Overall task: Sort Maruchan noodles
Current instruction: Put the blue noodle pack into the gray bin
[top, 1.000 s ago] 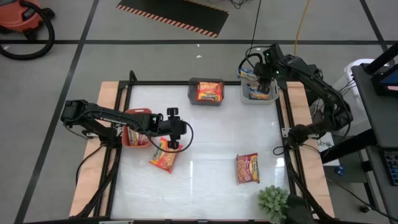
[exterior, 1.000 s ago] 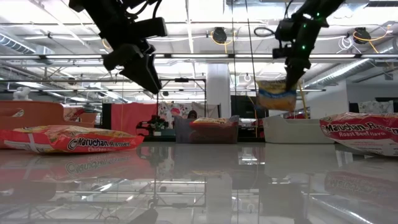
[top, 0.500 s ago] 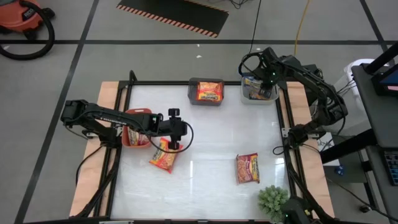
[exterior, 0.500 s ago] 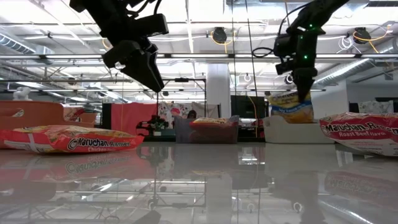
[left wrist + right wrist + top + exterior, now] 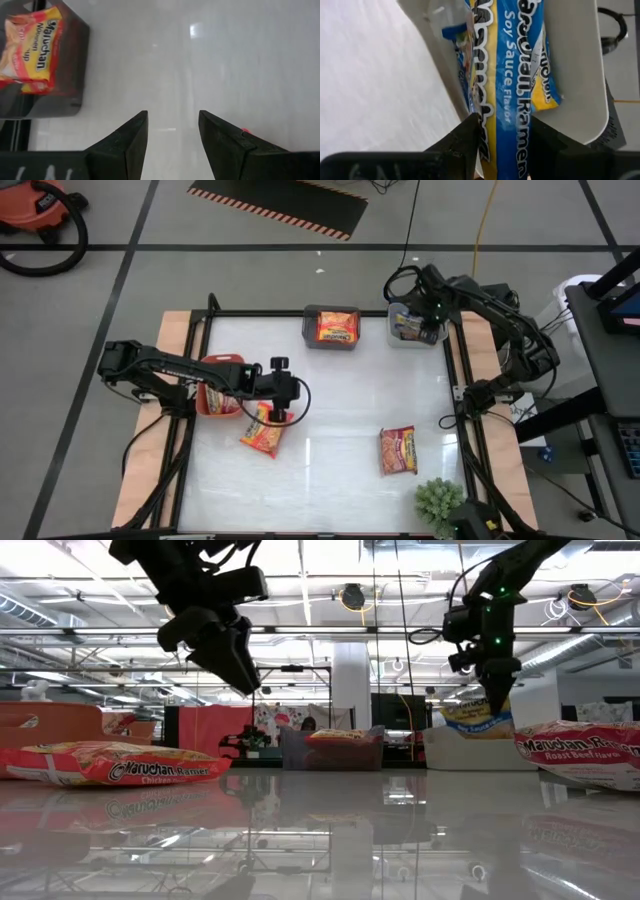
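My right gripper (image 5: 422, 318) is over the white bin (image 5: 440, 338) at the table's far right and is shut on a blue-trimmed Maruchan packet (image 5: 507, 75), which hangs down into the bin (image 5: 478, 720). My left gripper (image 5: 283, 395) is open and empty above a red-trimmed packet (image 5: 262, 430) that lies flat on the table's left half. A pink-trimmed packet (image 5: 397, 450) lies flat on the right half. Another red-trimmed packet (image 5: 338, 328) lies in the grey bin (image 5: 310, 330). My right gripper pinches the blue packet between its two fingers (image 5: 465, 140), which sit on its two flat faces near one end (image 5: 505, 132). The fingers come from above, pointing down. The packet hangs upright below them, with its lower part inside the white bin (image 5: 470, 750).
A red bin (image 5: 213, 402) stands at the table's left edge beside my left arm. A small green plant (image 5: 440, 502) stands at the near right corner. Black frame rails run along the table's sides. Bare white tabletop (image 5: 340, 395) lies between the two loose packets.
My right gripper has gone down over the white bin with the blue packet, which has sunk from hanging clear above the bin to reaching into it.
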